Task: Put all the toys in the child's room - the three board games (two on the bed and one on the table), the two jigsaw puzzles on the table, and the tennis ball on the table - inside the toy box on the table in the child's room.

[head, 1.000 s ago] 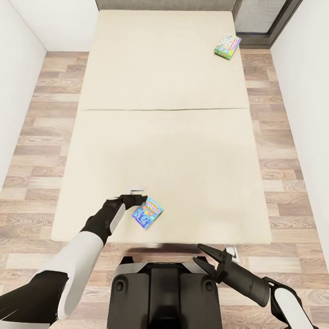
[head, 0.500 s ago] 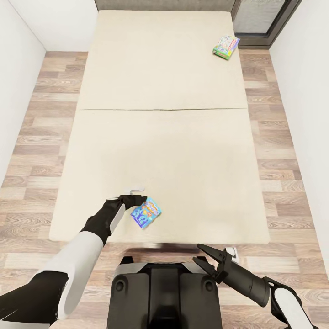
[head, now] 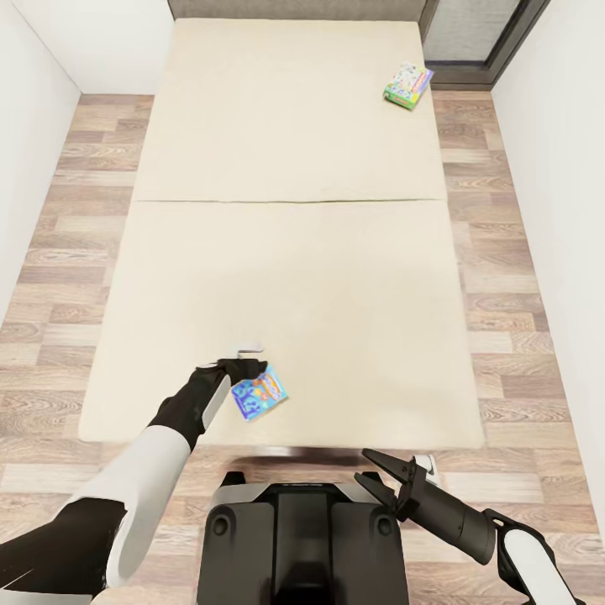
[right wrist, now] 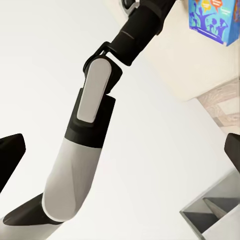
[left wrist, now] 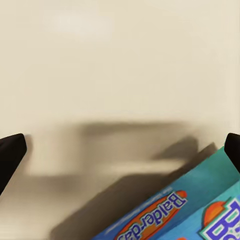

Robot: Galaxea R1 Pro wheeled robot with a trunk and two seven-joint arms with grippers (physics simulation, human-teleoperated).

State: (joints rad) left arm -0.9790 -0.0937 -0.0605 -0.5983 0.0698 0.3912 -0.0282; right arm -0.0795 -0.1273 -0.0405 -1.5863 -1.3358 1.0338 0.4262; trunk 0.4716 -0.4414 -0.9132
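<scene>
A blue board game (head: 259,392) lies on the beige bed (head: 294,277) near its foot edge. My left gripper (head: 244,363) hovers just beside it, open. In the left wrist view the fingertips (left wrist: 11,150) stand wide apart over the mattress, and the blue game's corner (left wrist: 185,210) reaches in near one of them. A second, green-edged board game (head: 408,85) rests at the bed's far right corner. My right gripper (head: 366,467) hangs open over my base, off the bed. The right wrist view looks at my left arm (right wrist: 95,100) and the blue game (right wrist: 212,20).
Wood-plank floor (head: 521,336) runs along both sides of the bed. White walls (head: 34,84) close in left and right. A grey-framed window (head: 479,34) stands at the far right. My dark base (head: 302,538) sits against the bed's foot.
The whole picture has drifted left, so the camera has moved. Both arms hold their pose, and the blue game now sits a little closer to the left gripper.
</scene>
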